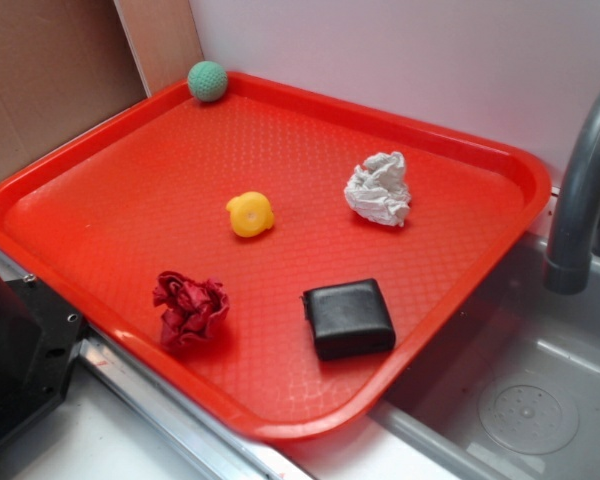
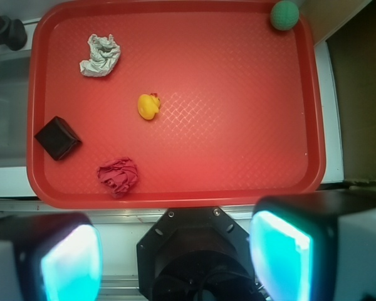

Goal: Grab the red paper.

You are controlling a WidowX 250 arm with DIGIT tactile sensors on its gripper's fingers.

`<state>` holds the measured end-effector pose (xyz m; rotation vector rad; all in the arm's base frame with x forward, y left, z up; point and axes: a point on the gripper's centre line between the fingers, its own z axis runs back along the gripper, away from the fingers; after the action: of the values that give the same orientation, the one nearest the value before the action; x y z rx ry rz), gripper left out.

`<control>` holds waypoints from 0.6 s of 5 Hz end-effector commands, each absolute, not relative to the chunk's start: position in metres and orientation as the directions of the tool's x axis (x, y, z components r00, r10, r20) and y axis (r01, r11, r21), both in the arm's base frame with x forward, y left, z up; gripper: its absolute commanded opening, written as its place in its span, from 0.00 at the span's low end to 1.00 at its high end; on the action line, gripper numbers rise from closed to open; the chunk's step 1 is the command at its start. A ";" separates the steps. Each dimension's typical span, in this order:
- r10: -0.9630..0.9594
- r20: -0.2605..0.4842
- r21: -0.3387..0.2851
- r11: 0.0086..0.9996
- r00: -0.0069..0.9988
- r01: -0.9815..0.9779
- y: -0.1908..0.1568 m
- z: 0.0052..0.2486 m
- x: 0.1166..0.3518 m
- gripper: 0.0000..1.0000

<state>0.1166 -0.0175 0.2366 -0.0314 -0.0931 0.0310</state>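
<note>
Hovering high over tray (image 2: 313,125) edge, my tool (image 2: 175,257) spread wide, empty; red paper (image 2: 118,176) well apart below.

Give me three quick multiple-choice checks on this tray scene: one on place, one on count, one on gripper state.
1. Where does the red paper lie?
A. in the sink
B. on the tray, beside the black block
C. on top of the green ball

2. How many loose things are on the tray?
A. three
B. five
C. seven

3. The gripper is:
A. open, holding nothing
B. shut on the red paper
C. shut on the yellow toy

Key: 1 B, it sits near the tray's front edge; 2 B, including the white paper; 3 A, wrist view shows fingers apart.
</note>
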 end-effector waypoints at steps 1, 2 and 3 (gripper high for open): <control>0.032 0.092 -0.033 0.999 0.995 -0.029 -0.017 0.237 0.117 1.00; 0.035 0.062 -0.031 0.999 0.997 -0.033 -0.031 0.197 0.108 1.00; -0.013 -0.008 -0.044 0.999 1.000 0.013 -0.059 0.148 0.107 1.00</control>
<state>0.1058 -0.0576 0.1395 -0.0344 0.0343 -0.0123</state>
